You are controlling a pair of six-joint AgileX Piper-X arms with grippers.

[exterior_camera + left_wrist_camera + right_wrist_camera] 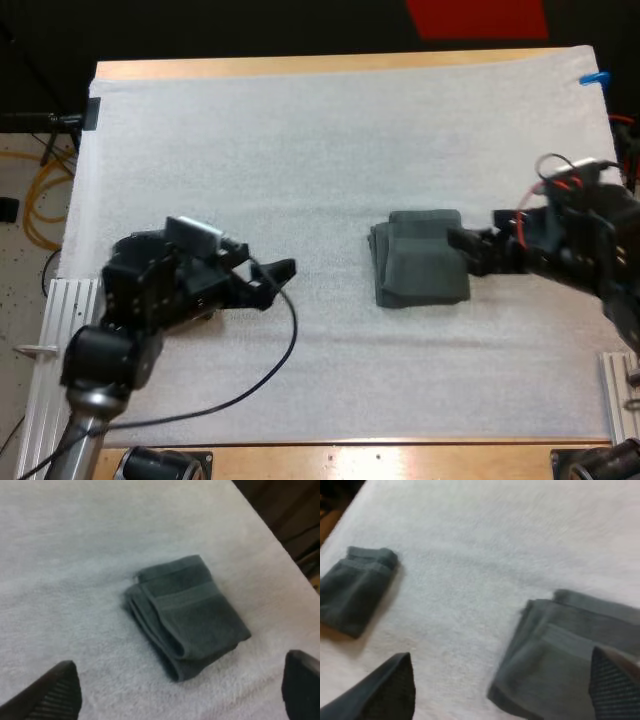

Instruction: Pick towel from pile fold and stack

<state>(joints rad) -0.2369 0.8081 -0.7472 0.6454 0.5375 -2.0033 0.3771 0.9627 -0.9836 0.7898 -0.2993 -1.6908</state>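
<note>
Two grippers stand with fingers apart and empty. The right gripper [468, 248] hovers well above the folded towel [420, 258] mid-mat [300, 150], and the left gripper [278, 278] hovers to its left. A second folded towel [360, 590] lies well apart.

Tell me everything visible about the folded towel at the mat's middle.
The towel is dark grey-green terry cloth, folded into a thick, roughly square pad with a woven band across it and stacked layers along one edge. It lies flat on the mat. The open right gripper is well above it, not touching.
</note>
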